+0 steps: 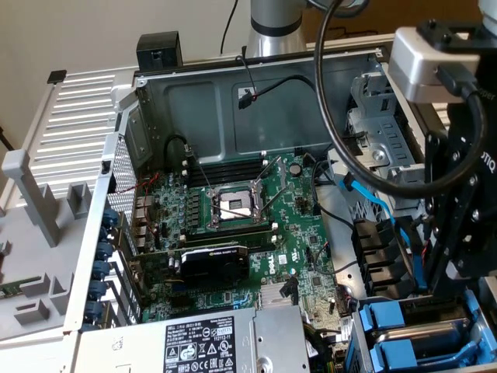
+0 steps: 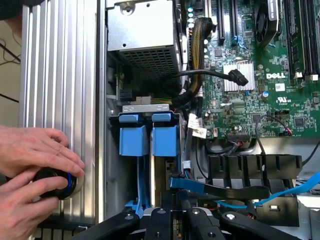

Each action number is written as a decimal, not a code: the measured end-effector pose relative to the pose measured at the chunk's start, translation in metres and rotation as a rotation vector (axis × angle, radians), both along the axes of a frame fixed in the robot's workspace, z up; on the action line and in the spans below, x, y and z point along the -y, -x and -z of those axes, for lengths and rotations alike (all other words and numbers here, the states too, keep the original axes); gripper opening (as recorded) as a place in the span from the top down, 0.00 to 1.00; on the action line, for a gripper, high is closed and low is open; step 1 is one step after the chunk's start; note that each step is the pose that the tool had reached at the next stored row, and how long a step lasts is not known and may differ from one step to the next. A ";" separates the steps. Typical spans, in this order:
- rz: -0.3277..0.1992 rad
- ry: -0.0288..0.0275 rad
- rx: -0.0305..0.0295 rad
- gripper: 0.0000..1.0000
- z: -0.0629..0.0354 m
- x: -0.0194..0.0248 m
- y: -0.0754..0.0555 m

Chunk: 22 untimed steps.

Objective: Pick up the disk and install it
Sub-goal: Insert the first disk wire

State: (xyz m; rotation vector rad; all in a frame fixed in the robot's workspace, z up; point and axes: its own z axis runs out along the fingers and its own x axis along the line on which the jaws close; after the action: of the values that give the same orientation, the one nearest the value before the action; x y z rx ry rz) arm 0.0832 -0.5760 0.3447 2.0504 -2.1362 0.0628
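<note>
Pointing down, arm (image 1: 458,194) near blue carriers (image 1: 386,320)

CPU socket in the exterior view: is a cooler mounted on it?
No, the CPU socket lies bare on the motherboard, its metal frame exposed.

Silver arm (image 1: 273,27), black gripper (image 2: 175,215), thick black looping cable (image 1: 332,116).

Power supply (image 1: 225,342) before motherboard (image 1: 307,233) — inside case (image 1: 210,109)
</note>
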 end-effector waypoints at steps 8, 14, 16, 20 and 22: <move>0.000 0.0021 -0.0001 0.83 0.0039 0.0001 0.004; 0.000 0.0050 -0.0002 0.83 0.0048 0.0002 0.006; 0.000 0.0070 -0.0002 0.83 0.0051 0.0001 0.006; 0.000 0.0081 -0.0002 0.83 0.0051 0.0002 0.006; 0.000 0.0079 -0.0002 0.83 0.0056 0.0002 0.006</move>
State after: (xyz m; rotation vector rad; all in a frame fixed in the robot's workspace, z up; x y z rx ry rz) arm 0.0771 -0.5763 0.3392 2.0460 -2.1324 0.0709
